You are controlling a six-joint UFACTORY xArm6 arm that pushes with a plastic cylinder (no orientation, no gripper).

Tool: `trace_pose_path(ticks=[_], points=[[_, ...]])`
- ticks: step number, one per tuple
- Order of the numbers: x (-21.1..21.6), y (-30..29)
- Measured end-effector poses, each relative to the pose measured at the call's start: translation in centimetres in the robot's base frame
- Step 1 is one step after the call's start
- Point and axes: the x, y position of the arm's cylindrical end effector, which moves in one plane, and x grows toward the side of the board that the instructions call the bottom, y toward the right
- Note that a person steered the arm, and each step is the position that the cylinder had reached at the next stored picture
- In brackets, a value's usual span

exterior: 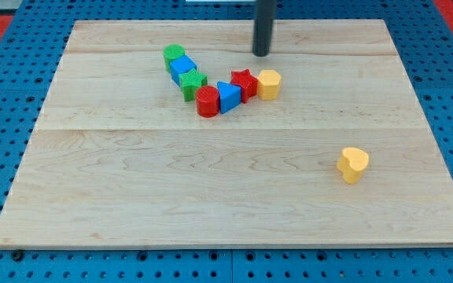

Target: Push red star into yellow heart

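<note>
The red star point(244, 82) lies at the upper middle of the wooden board point(132, 189), touching a yellow block point(269, 83) on its right and a blue triangle point(228, 97) on its lower left. The yellow heart point(353, 164) lies alone at the lower right, far from the star. My tip point(262, 53) stands just above and slightly right of the red star, apart from it.
A red cylinder point(207, 102), a green star point(193, 82), a blue block point(182, 67) and a green cylinder point(173, 55) run in a chain up to the left from the blue triangle. A blue pegboard surrounds the board.
</note>
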Motion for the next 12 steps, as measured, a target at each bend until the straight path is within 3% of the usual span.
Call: trace_pose_path(ticks=[1,3,6,12], points=[[0.3,-2.4],[4.8,-2.4],[8.5,1.1],[21.8,-3.2]])
